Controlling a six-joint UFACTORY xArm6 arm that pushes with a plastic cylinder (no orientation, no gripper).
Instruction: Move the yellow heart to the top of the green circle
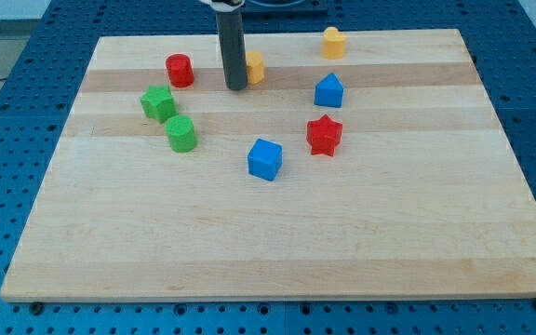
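My tip (pixel 236 87) rests on the wooden surface (pixel 277 242) near the view's top, touching or just beside the left side of a yellow block (pixel 255 67), whose shape I cannot make out because the rod partly hides it. There is no hand on this arm, only the dark rod, so nothing opens or closes.

A second yellow block (pixel 333 43), which looks like the yellow heart, sits near the top edge, well apart to the right. The green circle (pixel 181 134) stands to the lower left of my tip, just below a green star (pixel 158 102). A red cylinder (pixel 179 70) lies left of my tip. A blue triangular block (pixel 328 91), a red star (pixel 324 135) and a blue cube (pixel 264 159) sit toward the middle.
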